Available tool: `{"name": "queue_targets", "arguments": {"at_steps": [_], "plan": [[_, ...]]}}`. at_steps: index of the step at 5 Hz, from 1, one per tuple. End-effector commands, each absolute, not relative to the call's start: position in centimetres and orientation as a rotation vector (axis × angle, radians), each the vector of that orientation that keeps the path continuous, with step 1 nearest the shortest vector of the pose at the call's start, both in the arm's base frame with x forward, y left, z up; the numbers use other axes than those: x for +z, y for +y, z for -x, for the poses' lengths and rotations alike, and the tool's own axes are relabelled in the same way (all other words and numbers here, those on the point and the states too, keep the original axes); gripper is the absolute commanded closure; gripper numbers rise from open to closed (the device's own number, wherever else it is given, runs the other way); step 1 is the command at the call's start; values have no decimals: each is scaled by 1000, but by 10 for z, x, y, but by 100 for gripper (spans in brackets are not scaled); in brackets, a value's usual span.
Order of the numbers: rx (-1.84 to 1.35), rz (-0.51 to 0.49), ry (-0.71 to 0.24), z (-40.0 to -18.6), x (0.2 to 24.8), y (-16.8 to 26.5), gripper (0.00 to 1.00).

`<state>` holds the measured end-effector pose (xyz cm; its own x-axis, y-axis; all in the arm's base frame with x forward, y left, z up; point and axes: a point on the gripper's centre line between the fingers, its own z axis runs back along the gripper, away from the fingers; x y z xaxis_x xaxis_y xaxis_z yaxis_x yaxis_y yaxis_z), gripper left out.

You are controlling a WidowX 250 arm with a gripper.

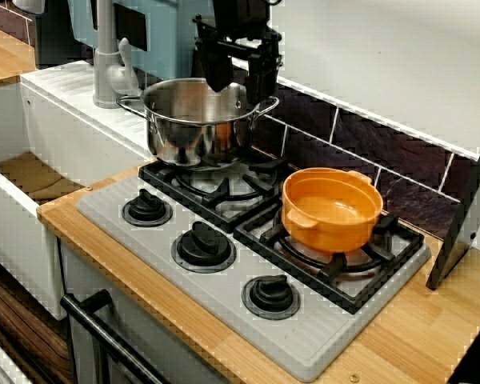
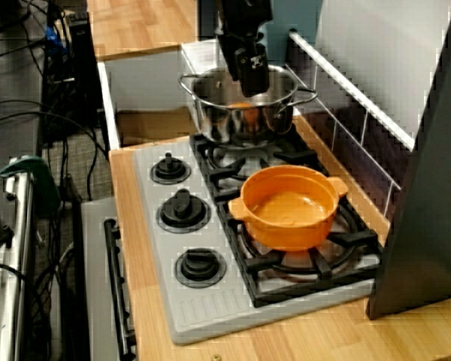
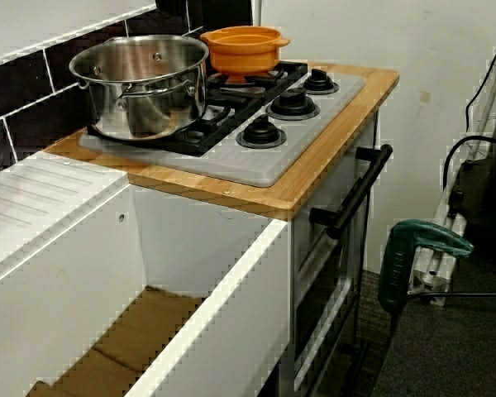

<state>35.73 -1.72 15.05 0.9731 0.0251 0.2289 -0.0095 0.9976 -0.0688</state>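
My black gripper (image 1: 238,78) hangs just above the steel pot (image 1: 198,118), over its far rim, at the back left burner. In the front view its two fingers stand apart with nothing between them, so it is open. The view from the stove's right end also shows the gripper (image 2: 249,75) over the steel pot (image 2: 244,113), and an orange patch low inside the pot; I cannot tell whether that is an object or a reflection. An empty orange pot (image 1: 332,210) sits on the right burner. The view from the sink side shows both pots (image 3: 145,83) but not the gripper.
Three black knobs (image 1: 203,244) line the grey stove's front. A grey tap (image 1: 108,64) and a white sink (image 3: 174,273) lie left of the stove. Dark tiles (image 1: 368,152) back the burners. A dark panel (image 1: 468,216) leans at the right. A green clamp (image 3: 417,256) stands by the oven.
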Motion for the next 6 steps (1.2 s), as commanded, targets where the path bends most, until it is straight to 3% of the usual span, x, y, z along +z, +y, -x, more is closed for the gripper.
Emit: {"name": "queue_targets", "arguments": {"at_steps": [1, 6], "plan": [[55, 28, -280, -366, 149, -1, 0], [63, 11, -259, -366, 126, -10, 0]]}}
